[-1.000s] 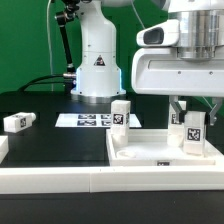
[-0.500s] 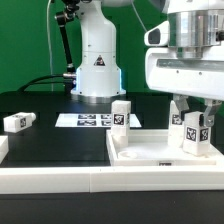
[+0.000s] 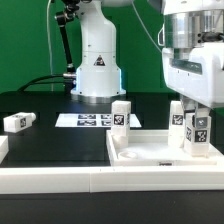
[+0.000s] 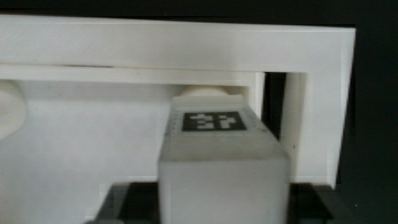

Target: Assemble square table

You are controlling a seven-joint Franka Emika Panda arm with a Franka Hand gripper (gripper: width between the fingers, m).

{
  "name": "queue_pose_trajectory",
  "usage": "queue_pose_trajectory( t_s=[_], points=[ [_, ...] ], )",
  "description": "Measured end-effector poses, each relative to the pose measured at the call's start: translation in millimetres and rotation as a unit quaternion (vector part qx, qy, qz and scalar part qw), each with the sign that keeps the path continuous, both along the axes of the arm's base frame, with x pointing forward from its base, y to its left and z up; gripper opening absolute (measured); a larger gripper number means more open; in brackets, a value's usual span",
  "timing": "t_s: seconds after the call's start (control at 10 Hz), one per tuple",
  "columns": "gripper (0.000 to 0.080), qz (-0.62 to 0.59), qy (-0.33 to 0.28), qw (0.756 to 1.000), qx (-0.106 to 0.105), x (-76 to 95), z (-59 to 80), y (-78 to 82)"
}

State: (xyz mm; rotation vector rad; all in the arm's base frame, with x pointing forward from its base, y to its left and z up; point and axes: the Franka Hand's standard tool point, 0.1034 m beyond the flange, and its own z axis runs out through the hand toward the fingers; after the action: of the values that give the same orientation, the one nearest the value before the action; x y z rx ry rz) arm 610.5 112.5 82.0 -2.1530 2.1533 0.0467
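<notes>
The square table top [image 3: 150, 158] lies flat at the exterior view's right, a white slab with a raised rim. My gripper [image 3: 199, 112] is shut on a white tagged leg [image 3: 197, 136] that stands upright on the slab's front right corner. In the wrist view this leg [image 4: 222, 160] fills the middle between my dark fingers [image 4: 135, 200], its tag facing the camera, with the slab's rim [image 4: 302, 110] beyond it. A second leg [image 3: 121, 115] stands at the slab's back left corner, a third [image 3: 177, 116] stands just behind the held one, and one more [image 3: 17, 121] lies on the black table at the far left.
The marker board [image 3: 85, 120] lies behind the slab, in front of the robot's white base [image 3: 97, 65]. A long white rail [image 3: 60, 182] runs along the front edge of the black table. A black cable hangs at the back left.
The hand has turned a lot, still gripping the leg. The leg is still over the corner.
</notes>
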Motion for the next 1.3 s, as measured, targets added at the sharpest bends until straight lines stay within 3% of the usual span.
queue_pose_trajectory(
  t_s=[0.4,0.5,0.6,0.7,1.1,1.3],
  points=[
    [0.0290,-0.028,0.002,1.000,0.001,0.0,-0.2,0.1],
    [0.0384,-0.003,0.002,1.000,0.000,-0.3,-0.8,0.3],
    [0.0575,0.024,0.006,1.000,0.000,-1.4,-1.7,1.3],
    [0.0626,0.062,0.003,0.998,-0.003,-0.6,-2.1,2.2],
    [0.0649,0.220,-0.012,0.975,-0.009,-0.3,-2.3,1.5],
    [0.0649,0.312,-0.017,0.950,-0.016,-0.5,-2.0,1.6]
  ],
)
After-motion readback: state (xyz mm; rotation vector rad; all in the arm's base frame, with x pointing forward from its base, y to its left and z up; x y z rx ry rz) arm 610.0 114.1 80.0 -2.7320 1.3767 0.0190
